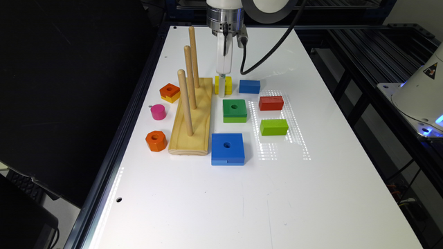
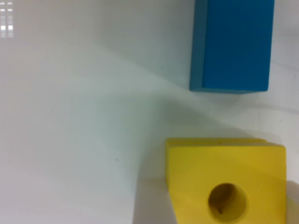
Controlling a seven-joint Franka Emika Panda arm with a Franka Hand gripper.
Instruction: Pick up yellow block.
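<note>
gripper (image 1: 222, 83) down at yellow block (image 1: 227, 85), square painted wood, round centre hole, glossy white table (image 1: 214, 200), finger state unclear

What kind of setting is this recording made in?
Probably a robotics lab test bench: a white tabletop on a dark metal frame, with wooden toy blocks and a peg stand laid out beneath the arm, whose hand is at the yellow block.

We see a robotics lab: a glossy white bench (image 1: 207, 193) edged in dark aluminium framing (image 1: 373, 55), a black curtain (image 1: 69, 86) on the exterior view's left, and a white robot base (image 1: 420, 93) with lit indicators at its right.
</note>
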